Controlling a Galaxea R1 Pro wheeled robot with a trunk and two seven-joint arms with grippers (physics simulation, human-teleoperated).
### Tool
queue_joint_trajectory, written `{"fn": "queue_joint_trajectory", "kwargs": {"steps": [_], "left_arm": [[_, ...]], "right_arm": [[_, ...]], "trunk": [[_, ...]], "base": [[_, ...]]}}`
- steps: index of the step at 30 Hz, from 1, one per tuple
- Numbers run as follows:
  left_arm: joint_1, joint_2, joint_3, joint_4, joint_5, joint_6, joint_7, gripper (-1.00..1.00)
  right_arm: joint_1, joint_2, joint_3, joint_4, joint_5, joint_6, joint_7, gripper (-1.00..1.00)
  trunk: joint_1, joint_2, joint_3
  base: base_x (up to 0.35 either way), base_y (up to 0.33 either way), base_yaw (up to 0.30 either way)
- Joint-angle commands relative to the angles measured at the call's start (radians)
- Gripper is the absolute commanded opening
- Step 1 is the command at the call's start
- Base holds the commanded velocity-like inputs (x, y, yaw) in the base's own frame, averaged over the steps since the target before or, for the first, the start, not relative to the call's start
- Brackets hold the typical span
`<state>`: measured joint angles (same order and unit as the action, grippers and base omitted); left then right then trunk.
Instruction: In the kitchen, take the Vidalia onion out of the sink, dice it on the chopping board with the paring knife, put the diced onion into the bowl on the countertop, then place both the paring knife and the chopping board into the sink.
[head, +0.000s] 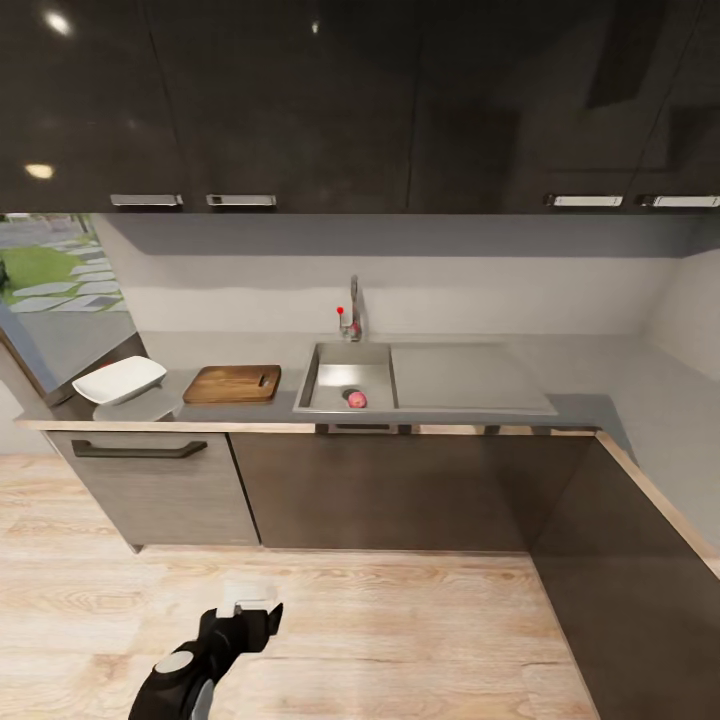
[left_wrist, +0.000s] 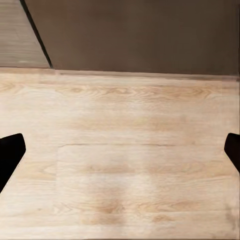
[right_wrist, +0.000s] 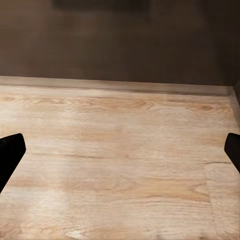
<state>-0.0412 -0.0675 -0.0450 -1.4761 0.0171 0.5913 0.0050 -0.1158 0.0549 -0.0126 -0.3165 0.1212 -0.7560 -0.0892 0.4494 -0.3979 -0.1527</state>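
The countertop (head: 600, 408) runs across the room well ahead of the robot, its long axis side to side, with the sink (head: 325, 382) near the middle; the chopping board (head: 232, 384) lies just left of the basin, and the white bowl (head: 119, 380) sits left of that. The Vidalia onion (head: 355, 399) rests on the basin floor, forward and slightly right of the left gripper (head: 250, 607), which hangs low over the wooden floor (head: 420, 640); reaching it likely calls for driving closer. Both the left gripper and the right gripper (right_wrist: 120, 150) have fingertips (left_wrist: 11, 150) spread wide, empty, touching nothing.
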Motion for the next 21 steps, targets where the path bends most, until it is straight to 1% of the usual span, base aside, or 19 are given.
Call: {"fn": "queue_joint_trajectory", "kwargs": {"steps": [1,2,4,5,6,8,9,10,11,12,13,14,16,17,18,19,20,21], "left_arm": [[-0.023,-0.007,-0.009,-0.019,0.001,0.025,0.001,1.0],[-0.059,-0.014,-0.026,-0.034,0.001,0.045,0.001,1.0],[-0.111,-0.019,-0.044,-0.043,0.001,0.07,0.001,1.0],[-0.123,-0.02,-0.046,-0.044,0.001,0.076,0.001,1.0],[-0.148,-0.023,-0.051,-0.047,0.001,0.088,0.001,1.0],[-0.174,-0.028,-0.053,-0.048,0.001,0.1,0.001,1.0],[-0.202,-0.035,-0.055,-0.048,0.001,0.111,0.001,1.0],[-0.26,-0.048,-0.057,-0.047,0.002,0.137,0.001,1.0],[-0.292,-0.051,-0.058,-0.046,0.002,0.155,0.001,1.0],[-0.308,-0.053,-0.058,-0.045,0.002,0.165,0.001,1.0],[-0.343,-0.055,-0.059,-0.041,0.003,0.189,0.002,1.0],[-0.36,-0.056,-0.059,-0.039,0.003,0.202,0.001,1.0],[-0.43,-0.057,-0.06,-0.033,0.003,0.253,0.001,1.0],[-0.447,-0.058,-0.06,-0.03,0.003,0.264,0.001,1.0],[-0.48,-0.06,-0.062,-0.02,0.003,0.283,0.002,1.0],[-0.533,-0.068,-0.067,0.003,0.003,0.301,0.002,1.0],[-0.551,-0.07,-0.069,0.014,0.003,0.305,0.002,1.0],[-0.589,-0.073,-0.074,0.038,0.003,0.31,0.002,1.0]], "right_arm": [[-0.001,0.0,-0.001,0.001,0.011,-0.002,-0.009,1.0],[-0.001,0.0,-0.001,0.001,0.011,-0.002,-0.008,1.0],[-0.001,0.0,-0.001,0.001,0.011,-0.002,-0.009,1.0],[-0.001,0.0,-0.001,0.001,0.011,-0.002,-0.009,1.0],[-0.001,0.0,-0.001,0.001,0.011,-0.002,-0.008,1.0],[-0.001,0.0,-0.001,0.001,0.011,-0.002,-0.008,1.0],[-0.001,0.0,-0.001,0.001,0.011,-0.002,-0.008,1.0],[-0.001,0.0,-0.001,0.001,0.011,-0.002,-0.008,1.0],[-0.001,0.0,-0.001,0.001,0.011,-0.002,-0.008,1.0],[-0.001,0.0,-0.001,0.001,0.011,-0.002,-0.007,1.0],[-0.001,0.0,-0.001,0.001,0.011,-0.002,-0.007,1.0],[-0.001,0.0,-0.002,0.001,0.011,-0.002,-0.007,1.0],[-0.001,0.0,-0.003,0.001,0.011,-0.003,-0.007,1.0],[-0.001,0.0,-0.003,0.001,0.011,-0.003,-0.007,1.0],[-0.001,0.0,-0.004,0.001,0.011,-0.003,-0.007,1.0],[-0.001,0.0,-0.004,0.001,0.01,-0.003,-0.007,1.0],[-0.001,0.0,-0.004,0.001,0.01,-0.003,-0.007,1.0],[-0.001,0.0,-0.004,0.001,0.01,-0.003,-0.007,1.0]], "trunk": [[0.001,-0.002,-0.002],[0.001,-0.002,-0.002],[0.001,-0.002,-0.002],[0.001,-0.002,-0.002],[0.001,-0.002,-0.002],[0.001,-0.002,-0.002],[0.001,-0.002,-0.002],[0.001,-0.002,-0.002],[0.001,-0.002,-0.002],[0.001,-0.002,-0.002],[0.001,-0.002,-0.002],[0.001,-0.002,-0.002],[0.001,-0.002,-0.002],[0.001,-0.002,-0.002],[0.001,-0.002,-0.002],[0.001,-0.002,-0.002],[0.001,-0.002,-0.002],[0.001,-0.002,-0.002]], "base": [[0.0,0.0,0.0],[0.0,0.0,0.0],[0.0,0.0,0.0],[0.0,0.0,0.0],[0.0,0.0,0.0],[0.0,0.0,0.0],[0.0,0.0,0.0],[0.0,0.0,0.0],[0.0,0.0,0.0],[0.0,0.0,0.0],[0.0,0.0,0.0],[0.0,0.0,0.0],[0.0,0.0,0.0],[0.0,0.0,0.0],[0.0,0.0,0.0],[0.0,0.0,0.0],[0.0,0.0,0.0],[0.0,0.0,0.0]]}}
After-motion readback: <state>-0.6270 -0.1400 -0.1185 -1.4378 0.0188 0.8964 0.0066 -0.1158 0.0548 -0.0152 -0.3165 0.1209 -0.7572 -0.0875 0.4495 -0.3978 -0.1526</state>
